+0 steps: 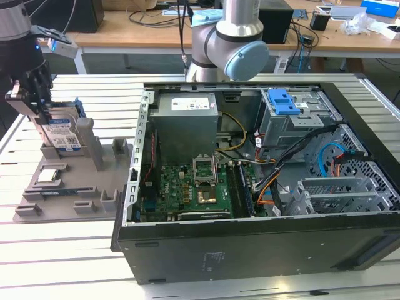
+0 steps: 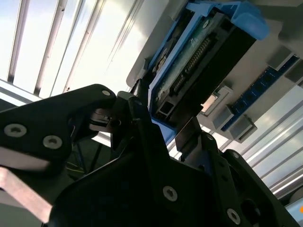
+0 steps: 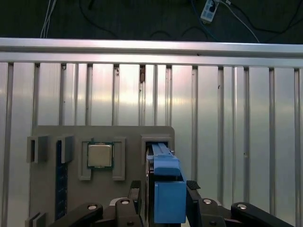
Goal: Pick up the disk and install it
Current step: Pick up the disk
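Gripper: black two-fingered gripper (image 1: 39, 106) at the exterior view's left, fingers (image 3: 193, 198) open around the disk's flat faces.
Disk: flat silver-grey metal disk (image 1: 62, 136), white-and-blue label, blue plastic bracket, upright on edge at the tray's slot.
Tray: grey plastic holder tray (image 1: 69, 203) on a slatted aluminium table (image 1: 62, 262).
Chip: small square silver chip (image 1: 50, 176), flat in the tray, near the disk.
Case: open black computer case (image 1: 250, 250), motherboard exposed, rightward, well apart.
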Controlling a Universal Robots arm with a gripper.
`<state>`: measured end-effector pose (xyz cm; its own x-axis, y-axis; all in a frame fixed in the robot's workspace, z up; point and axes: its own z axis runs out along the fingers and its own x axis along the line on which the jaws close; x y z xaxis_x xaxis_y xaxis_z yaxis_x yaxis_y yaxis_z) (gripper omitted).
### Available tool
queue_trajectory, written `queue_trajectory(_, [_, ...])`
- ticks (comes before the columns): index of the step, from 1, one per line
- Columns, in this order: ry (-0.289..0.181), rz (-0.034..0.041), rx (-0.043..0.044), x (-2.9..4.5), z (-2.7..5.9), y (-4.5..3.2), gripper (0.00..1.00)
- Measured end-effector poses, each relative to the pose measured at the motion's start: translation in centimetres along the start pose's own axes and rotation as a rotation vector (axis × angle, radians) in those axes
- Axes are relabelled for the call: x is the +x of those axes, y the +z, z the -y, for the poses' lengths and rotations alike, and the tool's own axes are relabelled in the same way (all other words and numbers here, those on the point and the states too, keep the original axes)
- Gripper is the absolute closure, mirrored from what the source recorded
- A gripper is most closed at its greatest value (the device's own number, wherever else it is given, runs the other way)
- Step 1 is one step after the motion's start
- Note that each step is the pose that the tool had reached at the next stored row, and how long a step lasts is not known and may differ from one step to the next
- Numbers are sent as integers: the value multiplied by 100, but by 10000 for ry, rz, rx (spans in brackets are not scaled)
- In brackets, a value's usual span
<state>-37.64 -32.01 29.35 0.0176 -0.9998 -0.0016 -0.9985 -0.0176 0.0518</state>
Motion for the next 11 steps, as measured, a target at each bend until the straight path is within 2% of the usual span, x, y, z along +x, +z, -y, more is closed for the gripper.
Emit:
queue_trajectory(6, [3,-8,11,-1,1,33,52])
queue_trajectory(7, [3,-10,294,-2,-2,35,52])
queue_trajectory(8, [2,-14,482,-1,-3,35,52])
queue_trajectory(11, [1,-15,521,-1,-3,35,52])
